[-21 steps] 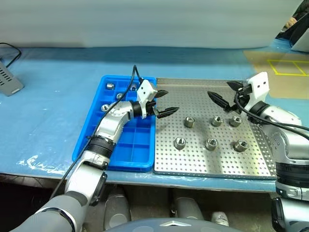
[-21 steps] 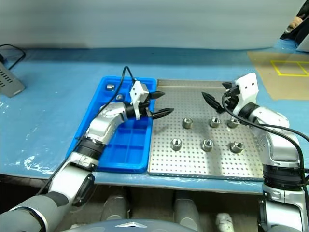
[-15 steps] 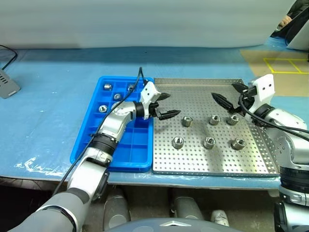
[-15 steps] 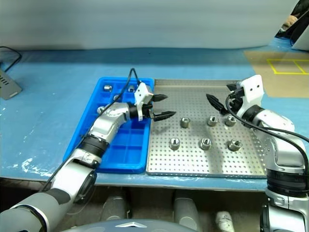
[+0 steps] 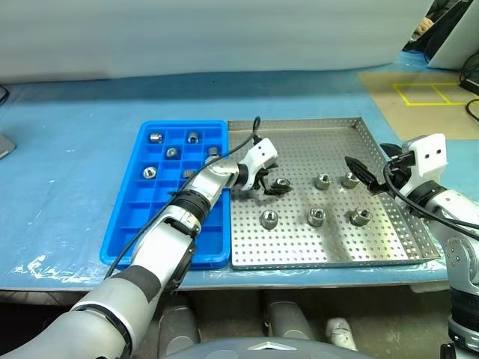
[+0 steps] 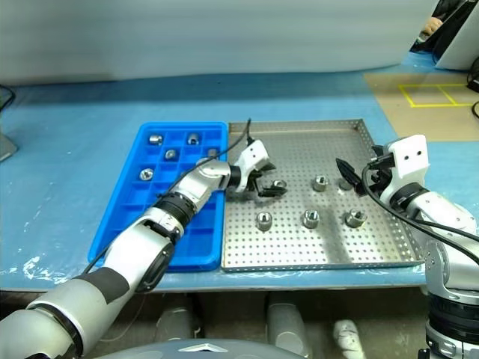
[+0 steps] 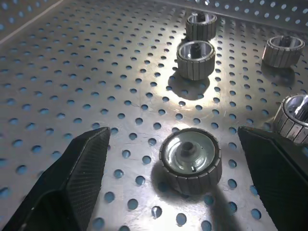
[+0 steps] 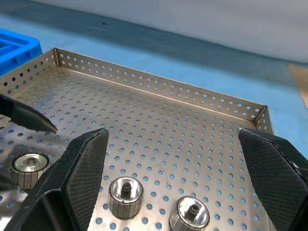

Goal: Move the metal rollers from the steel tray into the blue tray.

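left gripper (image 5: 271, 182) reached across over the steel tray (image 5: 389, 250), fingers spread wide, one metal roller (image 7: 190, 160) between them, ungrasped. right gripper (image 5: 372, 166) hung spread and empty above the tray's far side.

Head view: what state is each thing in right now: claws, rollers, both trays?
Left claw: open, low over the steel tray, straddling one roller, not gripping it.
Right claw: open, holding nothing, above the steel tray's right side.
Steel tray: six rollers standing on it.
Blue tray: a few rollers in far compartments, near ones bare.
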{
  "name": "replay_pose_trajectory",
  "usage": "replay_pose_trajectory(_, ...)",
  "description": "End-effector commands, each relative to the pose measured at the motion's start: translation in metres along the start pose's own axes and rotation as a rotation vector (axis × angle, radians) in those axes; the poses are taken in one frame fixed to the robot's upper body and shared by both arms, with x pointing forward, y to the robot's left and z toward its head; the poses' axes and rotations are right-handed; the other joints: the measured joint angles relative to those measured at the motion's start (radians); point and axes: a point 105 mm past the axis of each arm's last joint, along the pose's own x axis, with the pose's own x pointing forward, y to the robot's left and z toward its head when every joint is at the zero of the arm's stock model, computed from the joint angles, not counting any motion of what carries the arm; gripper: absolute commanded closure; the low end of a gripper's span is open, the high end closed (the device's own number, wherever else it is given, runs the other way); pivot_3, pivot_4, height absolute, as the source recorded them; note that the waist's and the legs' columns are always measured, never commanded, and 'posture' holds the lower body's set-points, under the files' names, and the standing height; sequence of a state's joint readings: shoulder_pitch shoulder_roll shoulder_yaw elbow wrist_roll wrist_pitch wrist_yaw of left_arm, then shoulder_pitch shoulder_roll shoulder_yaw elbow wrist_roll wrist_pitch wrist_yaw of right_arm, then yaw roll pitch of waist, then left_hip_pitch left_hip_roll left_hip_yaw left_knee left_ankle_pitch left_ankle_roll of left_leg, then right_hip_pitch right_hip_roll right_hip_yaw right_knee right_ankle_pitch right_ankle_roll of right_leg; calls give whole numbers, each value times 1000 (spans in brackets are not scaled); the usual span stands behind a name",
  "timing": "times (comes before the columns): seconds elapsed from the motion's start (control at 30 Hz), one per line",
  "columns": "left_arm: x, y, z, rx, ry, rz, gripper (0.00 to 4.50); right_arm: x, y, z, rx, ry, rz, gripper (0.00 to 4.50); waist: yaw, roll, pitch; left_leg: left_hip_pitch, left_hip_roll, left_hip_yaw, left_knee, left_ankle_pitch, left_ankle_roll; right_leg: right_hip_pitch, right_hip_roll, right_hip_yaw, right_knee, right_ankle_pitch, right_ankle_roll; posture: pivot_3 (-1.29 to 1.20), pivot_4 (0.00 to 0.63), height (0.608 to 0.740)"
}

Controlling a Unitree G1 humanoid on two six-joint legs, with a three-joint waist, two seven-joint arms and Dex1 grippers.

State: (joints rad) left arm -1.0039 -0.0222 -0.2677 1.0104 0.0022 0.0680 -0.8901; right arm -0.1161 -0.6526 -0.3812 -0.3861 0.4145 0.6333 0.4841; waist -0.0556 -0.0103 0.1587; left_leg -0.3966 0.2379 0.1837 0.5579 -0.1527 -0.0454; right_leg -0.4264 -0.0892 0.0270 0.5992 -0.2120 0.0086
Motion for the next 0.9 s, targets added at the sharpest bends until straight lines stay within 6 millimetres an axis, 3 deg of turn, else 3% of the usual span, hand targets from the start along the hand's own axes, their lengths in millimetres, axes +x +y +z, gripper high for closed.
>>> replay_pose_trajectory(0.03,4,-5,-2,30,19,-24,390,-7,-4,14,-24,-55,-29,0,-7,0,0,0,0,0,0,0,0,0,0,0,0,0,0,-566,150,740)
replay_pose_trajectory(0.33,-4,-1,-5,-48,-54,22,3355,6,-2,13,-22,-61,-3,0,-14,4,-2,0,-2,1,1,-3,6,5,-1,-1,-10,2,3,-505,150,740)
replay_pose_trajectory(0.5,-14,-5,-1,-77,-108,2,3355,20,2,18,-28,-80,43,0,-13,5,-3,0,-2,3,2,-6,8,5,-2,0,-11,2,3,-446,150,740)
replay_pose_trajectory(0.73,-44,23,28,-65,-234,157,3355,45,14,25,-26,-114,123,0,-10,5,-3,-1,-1,5,2,-7,8,4,-1,0,-11,3,3,-363,150,740)
replay_pose_trajectory(0.9,-92,48,64,41,-390,353,3355,67,33,40,17,-179,216,0,-4,5,-2,-1,0,6,2,-7,8,2,-1,0,-10,3,3,-234,150,740)
